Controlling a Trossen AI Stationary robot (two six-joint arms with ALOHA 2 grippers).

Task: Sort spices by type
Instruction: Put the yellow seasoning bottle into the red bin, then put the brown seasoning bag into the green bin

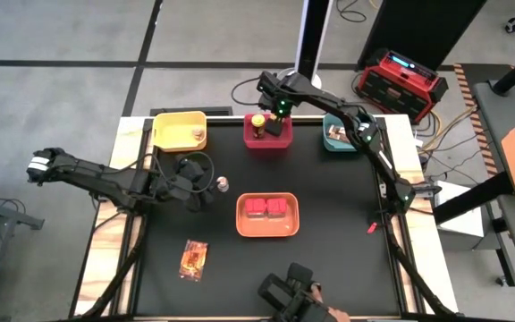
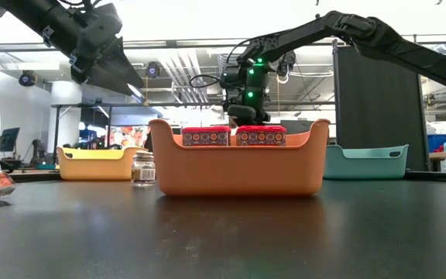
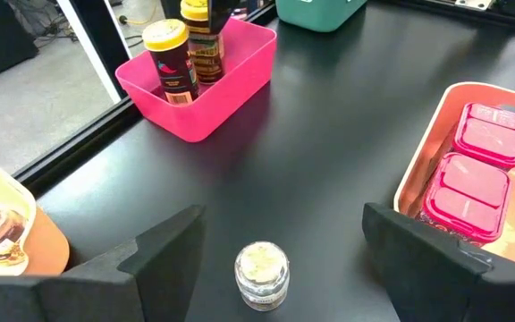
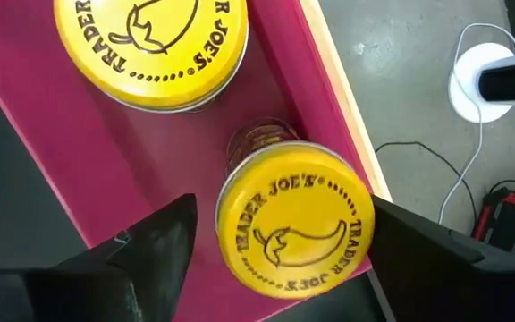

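Note:
My left gripper [image 1: 202, 183] [image 3: 282, 213] is open and high over the table. Its fingers are well above and short of a grey-topped clear shaker [image 3: 262, 273] [image 1: 223, 184], which stands on its base, untouched. My right gripper [image 1: 280, 121] [image 4: 284, 204] is open over the pink tray [image 1: 267, 141], its fingers flanking the lid of a yellow-lidded jar [image 4: 293, 233]. A second jar [image 4: 150, 45] [image 1: 257, 121] stands beside it in the tray. Two red tubs [image 1: 267, 208] lie in the orange tray [image 1: 267, 231]. One printed packet [image 1: 193, 259] lies flat on the table. My right gripper comes down from above with a finger on each side of the jar's yellow lid [image 4: 240, 206]. Pink tray floor shows between one finger [image 4: 164, 241] and the lid. The other finger [image 4: 409, 246] is at the lid's rim, and I cannot tell whether it touches.
The yellow tray [image 1: 173, 121] at the far left holds another shaker [image 1: 198, 136]. The teal tray [image 1: 338, 143] at the far right holds a packet [image 1: 336, 133]. A dark device [image 1: 289, 293] and a person's hand [image 1: 333, 313] show at the near edge. Bare black table lies around the orange tray.

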